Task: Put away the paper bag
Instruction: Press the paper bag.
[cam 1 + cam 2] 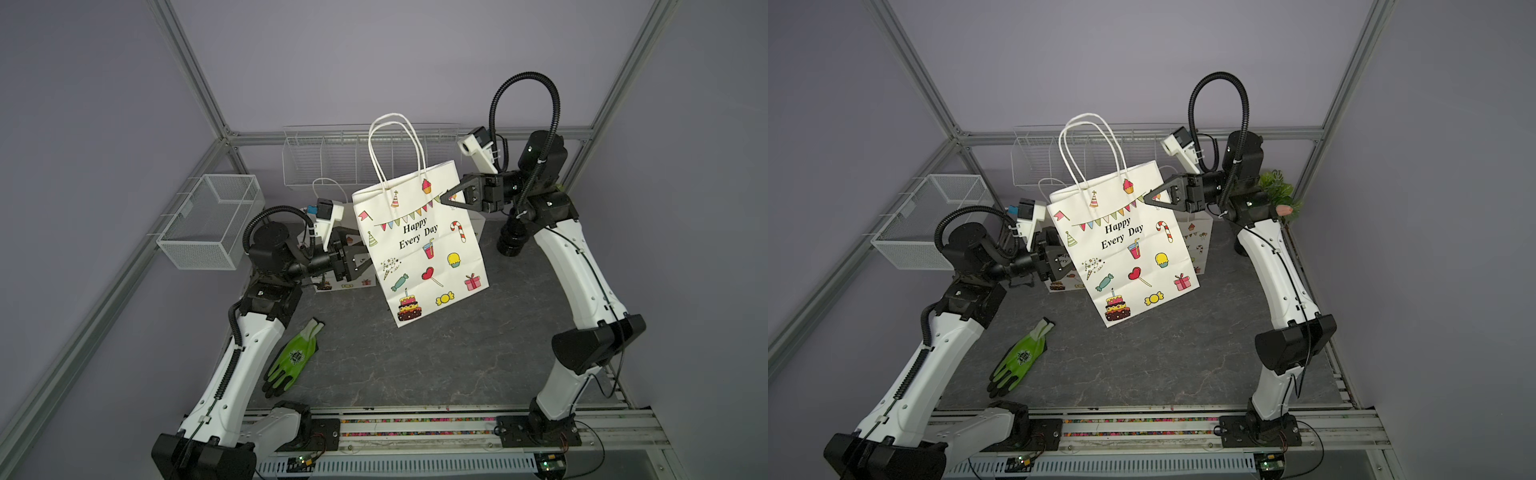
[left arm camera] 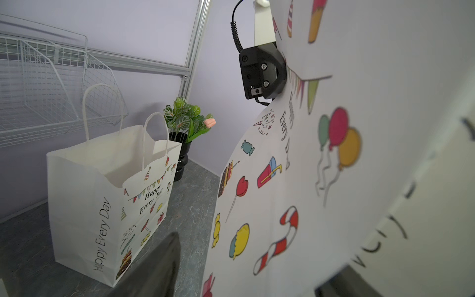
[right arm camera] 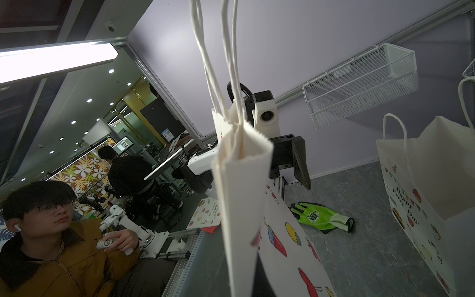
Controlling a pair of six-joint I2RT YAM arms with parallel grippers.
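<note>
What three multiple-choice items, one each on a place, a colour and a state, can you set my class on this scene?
1. The potted plant stands: A in a wire basket; B on the table, at its far right corner; C inside a bag.
2. The glove is mainly: A green; B red; C blue.
3. The printed paper bag pinched by the right tool is: A standing open; B flattened, held up by one edge; C lying flat on the table.

Answers: B, its leaves show at the back corner by the right arm; A, its back is bright green, only the fingertips dark; B, its walls lie together and the tool grips its edge.
</note>
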